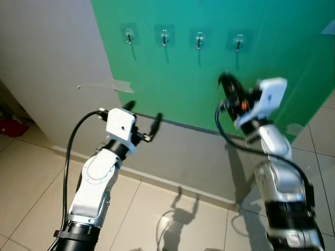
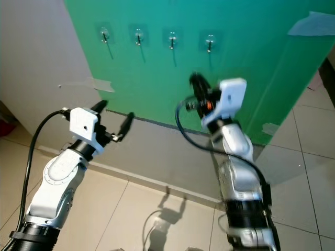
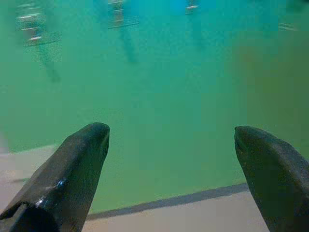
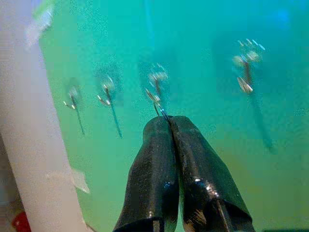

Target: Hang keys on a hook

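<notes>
A thin metal ring, seemingly the keys' ring, pokes out from the tips of the right hand, whose 2 black fingers are pressed together on it; the keys themselves cannot be made out; in the right wrist view the ring's tip sits just under one of the hooks, though whether it touches cannot be told. 4 small metal hooks stand in a row high on a green wall panel, each on a clear pad; the right hand is raised below the rightmost 2, close to the panel. The left hand is held lower and to the left, near the panel's bottom edge, its fingers spread well apart with nothing between them. A grey wall adjoins the panel on the left, with a piece of tape at the seam; beige floor tiles lie below.
</notes>
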Available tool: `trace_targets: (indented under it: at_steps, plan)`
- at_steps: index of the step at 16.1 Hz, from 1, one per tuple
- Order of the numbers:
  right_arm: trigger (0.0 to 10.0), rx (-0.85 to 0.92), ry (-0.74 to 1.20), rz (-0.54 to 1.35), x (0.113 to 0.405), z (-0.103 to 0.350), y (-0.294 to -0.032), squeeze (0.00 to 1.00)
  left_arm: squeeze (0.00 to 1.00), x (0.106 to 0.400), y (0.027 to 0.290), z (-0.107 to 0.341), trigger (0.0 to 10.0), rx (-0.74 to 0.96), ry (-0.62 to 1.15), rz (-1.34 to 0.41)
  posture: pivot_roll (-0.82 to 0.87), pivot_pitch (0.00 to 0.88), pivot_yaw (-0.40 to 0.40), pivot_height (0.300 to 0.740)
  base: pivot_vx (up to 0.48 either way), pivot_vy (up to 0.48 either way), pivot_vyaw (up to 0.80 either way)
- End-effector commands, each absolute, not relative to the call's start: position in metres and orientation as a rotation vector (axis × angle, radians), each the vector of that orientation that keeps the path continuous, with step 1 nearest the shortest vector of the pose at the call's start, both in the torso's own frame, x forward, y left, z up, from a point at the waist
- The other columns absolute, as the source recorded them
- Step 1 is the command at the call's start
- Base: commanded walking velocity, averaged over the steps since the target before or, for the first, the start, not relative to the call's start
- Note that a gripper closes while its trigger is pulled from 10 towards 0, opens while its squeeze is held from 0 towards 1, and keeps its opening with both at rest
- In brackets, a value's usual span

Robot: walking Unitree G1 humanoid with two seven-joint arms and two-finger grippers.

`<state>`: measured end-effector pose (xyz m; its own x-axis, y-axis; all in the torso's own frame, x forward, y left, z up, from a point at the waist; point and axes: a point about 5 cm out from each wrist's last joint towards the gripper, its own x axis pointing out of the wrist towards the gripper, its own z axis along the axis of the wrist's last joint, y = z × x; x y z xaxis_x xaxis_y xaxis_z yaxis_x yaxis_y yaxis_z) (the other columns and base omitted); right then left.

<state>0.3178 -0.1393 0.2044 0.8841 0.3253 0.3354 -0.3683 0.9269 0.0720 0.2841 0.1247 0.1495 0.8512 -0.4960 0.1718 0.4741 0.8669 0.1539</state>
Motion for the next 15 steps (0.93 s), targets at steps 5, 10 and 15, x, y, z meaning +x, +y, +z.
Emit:
trace_targets:
  at_steps: [5,10,15]
  plan:
    - [10.0,0.217,-0.296,0.278,0.340,0.215,-0.146,0.00,0.00,0.273,0.107,0.166,10.0,0.020,-0.239,-0.746,-0.12,0.041,0.049,0.740,0.000,0.000,0.00]
    - [10.0,0.294,-0.294,0.252,0.351,0.223,-0.149,0.00,0.00,0.269,0.105,0.166,10.0,0.004,-0.217,-0.802,-0.12,0.040,0.049,0.740,0.000,0.000,0.00]
    - [10.0,0.307,-0.300,0.262,0.353,0.225,-0.148,0.00,0.00,0.269,0.105,0.167,10.0,0.013,-0.212,-0.807,-0.11,0.044,0.047,0.740,0.000,0.000,0.00]
